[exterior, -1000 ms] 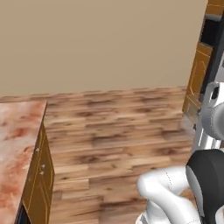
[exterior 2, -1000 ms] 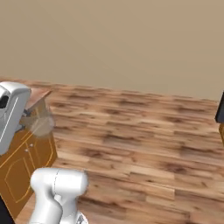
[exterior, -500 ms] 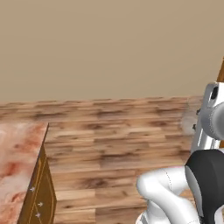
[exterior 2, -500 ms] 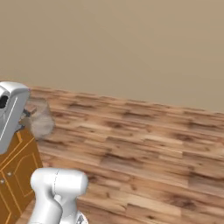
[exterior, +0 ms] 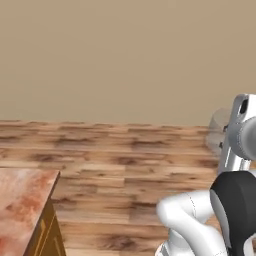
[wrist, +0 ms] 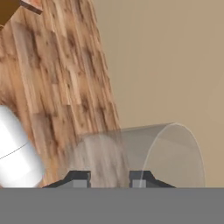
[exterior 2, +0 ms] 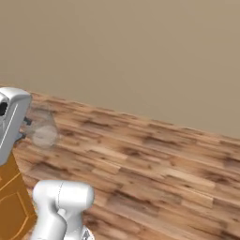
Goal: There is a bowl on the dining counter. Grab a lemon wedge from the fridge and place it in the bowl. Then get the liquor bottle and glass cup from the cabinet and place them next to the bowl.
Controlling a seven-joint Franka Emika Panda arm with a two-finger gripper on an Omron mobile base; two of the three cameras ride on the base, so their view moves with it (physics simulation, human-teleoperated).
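A clear glass cup (wrist: 144, 155) lies sideways between my two dark fingertips, and my gripper (wrist: 109, 178) is shut on it. From the left base view the glass cup (exterior: 218, 128) hangs in the air beside my white hand, with the gripper (exterior: 225, 137) at the right edge. The right base view has the glass cup (exterior 2: 43, 129) at the left, held out from the gripper (exterior 2: 29, 127) above the wooden floor.
A marble-topped counter (exterior: 20, 210) with wooden cabinet fronts (exterior 2: 9, 201) stands at the lower left. Wooden plank floor (exterior: 120, 165) stretches ahead to a plain beige wall (exterior 2: 140, 56).
The whole picture has shifted: the base has moved, the counter has slid to the lower left and the wooden cabinet at the right has gone. The glass cup stays in the gripper.
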